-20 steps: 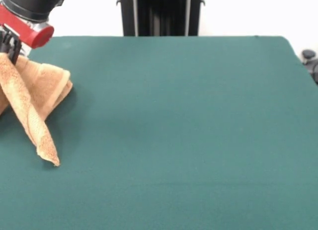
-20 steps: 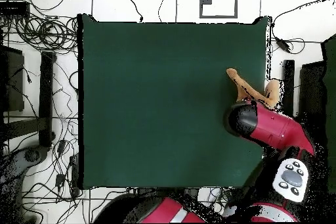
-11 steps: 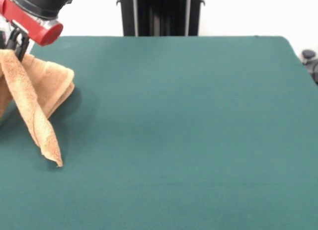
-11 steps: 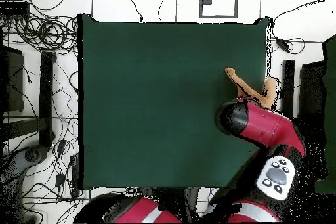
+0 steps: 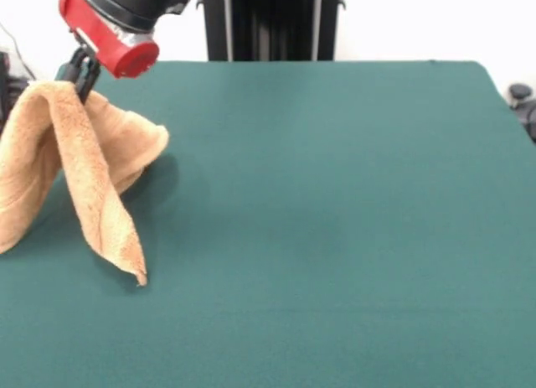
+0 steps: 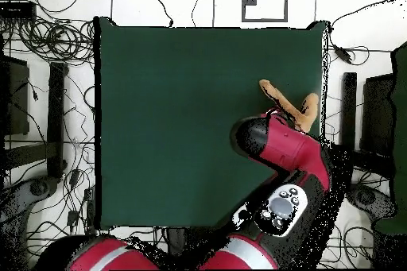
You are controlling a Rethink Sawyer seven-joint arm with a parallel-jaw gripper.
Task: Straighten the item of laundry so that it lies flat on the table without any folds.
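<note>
Hanging from the clamped gripper [image 5: 81,76], the towel [image 5: 79,170] drapes below (corners touching the table [image 5: 335,220]).

Arm [image 6: 290,150]: glossy red shell, rounded black end cap at wrist. Front view: black cylindrical wrist [image 5: 134,1] with red collar, silver ring beneath. Gripper [image 5: 81,74]: small, black. Overhead: grey oval panel [image 6: 284,202] with dark round buttons; red base.

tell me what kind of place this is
Probably a robotics lab: a green felt-covered table ringed by loose cables on the floor, and a red arm whose gripper holds up a towel.
</note>
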